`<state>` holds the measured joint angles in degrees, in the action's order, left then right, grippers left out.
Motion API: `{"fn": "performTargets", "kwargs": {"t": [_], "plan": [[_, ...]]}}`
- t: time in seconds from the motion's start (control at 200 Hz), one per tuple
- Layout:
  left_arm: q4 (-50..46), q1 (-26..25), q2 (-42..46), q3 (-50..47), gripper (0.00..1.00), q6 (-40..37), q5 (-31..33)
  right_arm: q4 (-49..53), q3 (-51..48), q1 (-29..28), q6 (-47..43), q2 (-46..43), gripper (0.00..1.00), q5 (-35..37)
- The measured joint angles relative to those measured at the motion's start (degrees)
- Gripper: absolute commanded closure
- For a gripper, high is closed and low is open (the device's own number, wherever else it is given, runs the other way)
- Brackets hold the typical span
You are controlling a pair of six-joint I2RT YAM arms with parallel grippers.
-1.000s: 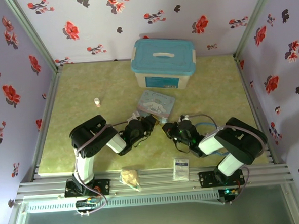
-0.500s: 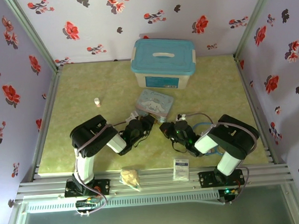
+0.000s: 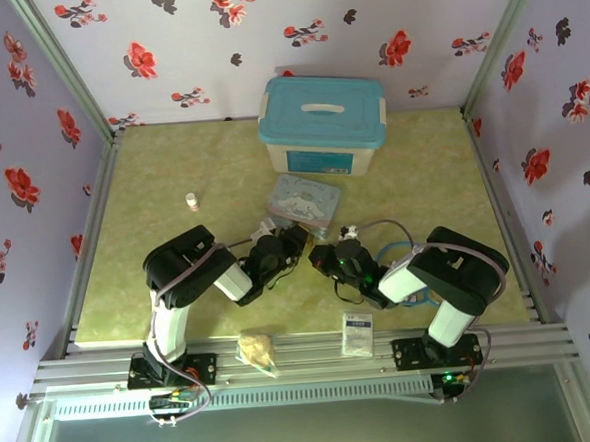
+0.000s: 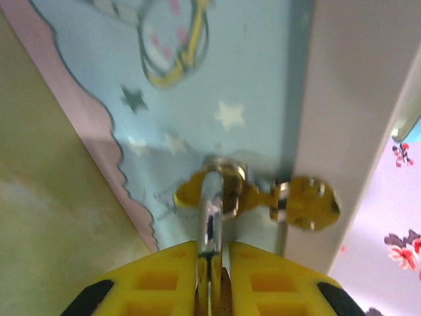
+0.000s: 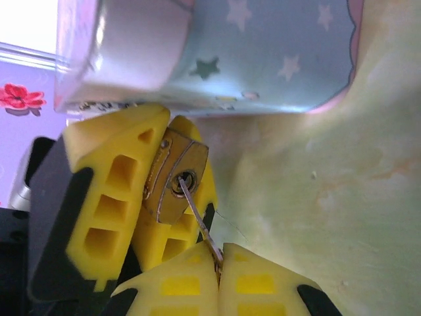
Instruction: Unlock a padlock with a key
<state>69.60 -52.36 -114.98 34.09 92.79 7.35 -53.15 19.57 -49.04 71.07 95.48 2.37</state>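
While the left claw (image 4: 212, 257) clamps the padlock (image 5: 172, 181) just beside the pastel tin (image 5: 276, 59), the right claw (image 5: 219, 271) pinches the key (image 5: 197, 216), its tip at the keyhole. Both look like stiff, smooth metal. The thin, light key could probably slip or bend, so it wants a firm pinch on its head and a gentle turn.

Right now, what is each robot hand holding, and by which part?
Left gripper clamps the padlock by its brass body. Right gripper pinches the key by its back end, tip at the keyhole.
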Motion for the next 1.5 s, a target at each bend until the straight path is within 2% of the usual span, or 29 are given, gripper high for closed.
{"fn": "performTargets", "kwargs": {"t": [0.09,0.45,0.615,0.695,0.795,0.92,1.055,1.245,1.41,1.5], "plan": [[0.31,-0.44,-0.07,0.00,1.00,0.00,-1.70,-0.37,-0.79,0.35,0.50,0.09,1.00,-0.85],[-0.55,-0.42,0.42,-0.59,1.00,-2.45,-7.56,-20.35,-9.53,4.15,7.48,6.82,1.00,-4.92],[-1.99,-0.35,1.07,-0.61,1.00,-3.93,-8.00,-21.16,-12.24,8.24,9.01,5.27,1.00,-9.86],[-2.34,-0.24,1.18,-0.68,1.00,-4.79,-8.07,-16.72,-12.57,10.40,8.72,1.60,1.00,-13.09],[-2.89,-0.20,1.62,-0.81,1.00,-5.44,-8.07,-6.36,-11.85,12.13,6.03,-6.47,1.00,-17.33],[-4.66,-0.13,2.71,-1.01,1.00,-6.84,-8.04,11.04,-8.15,13.90,-0.79,-19.04,1.00,-22.86],[-9.38,-0.13,5.64,-1.20,1.00,-9.49,-8.04,29.46,-3.02,19.23,-10.38,-29.97,1.00,-29.22],[-15.08,-0.13,8.39,-1.20,1.00,-12.59,-8.09,46.12,2.51,21.68,-20.50,-29.57,1.00,-36.17],[-17.81,-0.13,8.57,-0.94,0.98,-14.16,-9.27,50.95,3.04,21.68,-24.63,-28.28,1.00,-39.30],[-18.73,-0.13,8.85,-0.83,0.90,-14.82,-9.60,51.98,3.74,21.68,-26.14,-27.41,1.00,-40.30]]}}
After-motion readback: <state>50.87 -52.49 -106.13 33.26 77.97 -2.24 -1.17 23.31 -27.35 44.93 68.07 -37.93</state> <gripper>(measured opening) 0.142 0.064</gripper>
